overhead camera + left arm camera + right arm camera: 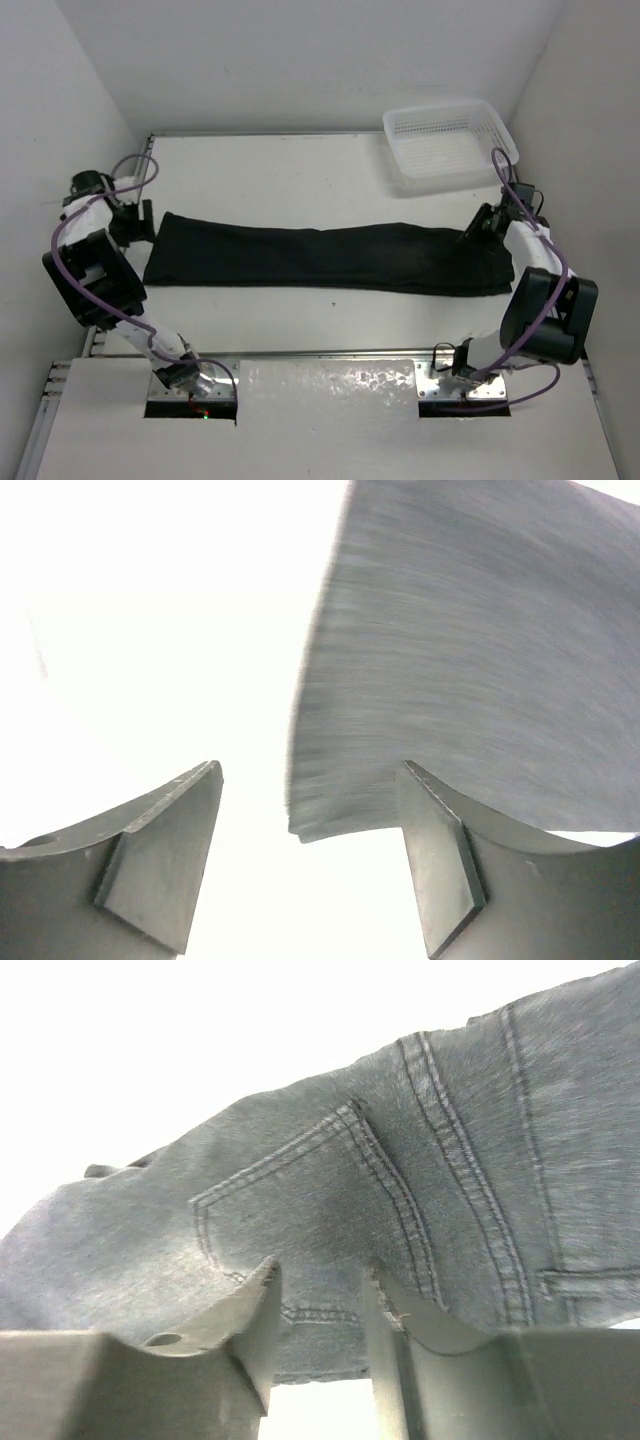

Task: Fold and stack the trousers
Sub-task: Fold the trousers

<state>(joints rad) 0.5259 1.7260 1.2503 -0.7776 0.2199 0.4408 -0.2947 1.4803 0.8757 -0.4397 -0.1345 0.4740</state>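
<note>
At the near edge of the counter (300, 180), bolted side by side: left arm base (190, 375) and right arm base (465, 372).

Farther in, across the middle of the counter: the trousers (320, 255), black, laid flat in one long band from near the left edge toward the right edge, waist end to the right.

At the left end of that band, the left gripper (135, 222), low beside the hem. Partly open in the left wrist view (310, 770), with a hem corner of the trousers (470, 650) just beyond the gap. Cannot tell whether cloth touches the right-hand finger.

At the right end, the right gripper (475, 228), low over the waist. Parted by a narrow gap in the right wrist view (320, 1272), gripping nothing, tips some way above the cloth, with a back pocket and seams of the trousers (400, 1160) just ahead.

In the far right corner, apart from the trousers: a white mesh basket (445, 106).
</note>
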